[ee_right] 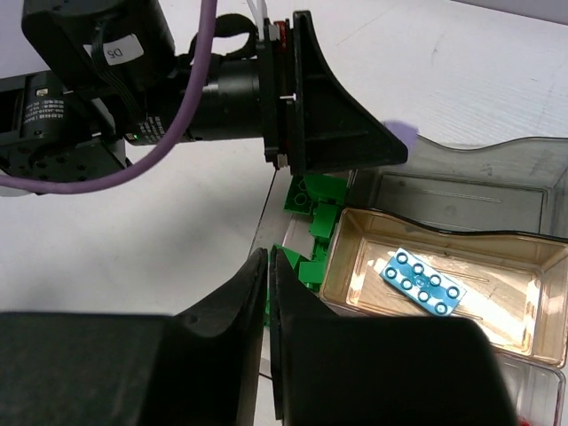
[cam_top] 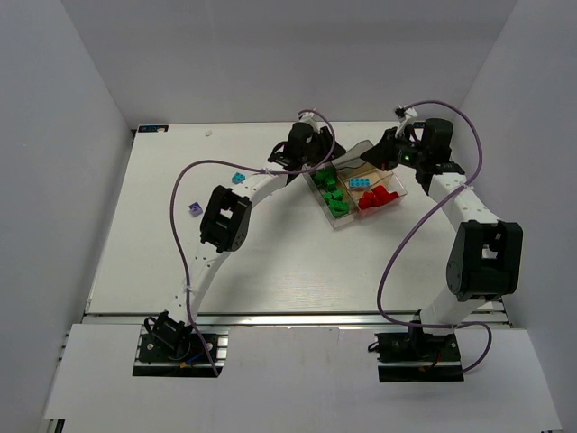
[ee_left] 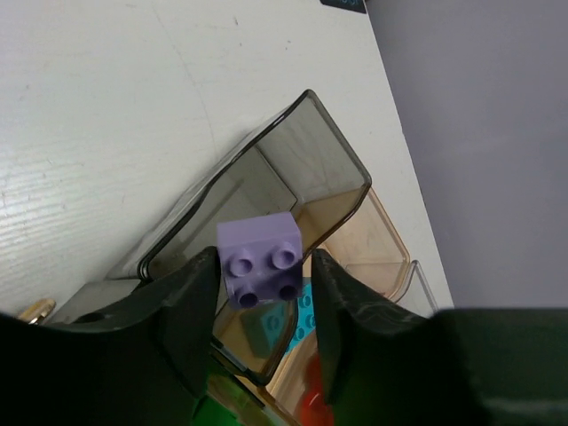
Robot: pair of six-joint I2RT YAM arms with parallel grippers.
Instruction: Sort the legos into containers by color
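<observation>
Though glossy black, left fingers [ee_left: 186, 311] opening around a studded lilac brick [ee_left: 262, 259]; right fingers [ee_right: 235, 306] together.

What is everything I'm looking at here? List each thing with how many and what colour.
tray: one, clear brownish, far side of the table
green legos: several, in the long compartment
red legos: several, in a squarish compartment
blue lego: at least one, cyan-blue, in another compartment
purple lego in left claw: one, above the tray
loose cyan lego: one, on the table left of the tray
loose purple lego: one, on the table further left
table: one, white
left claw: opening around its purple lego
right claw: shut, empty, by the tray
</observation>
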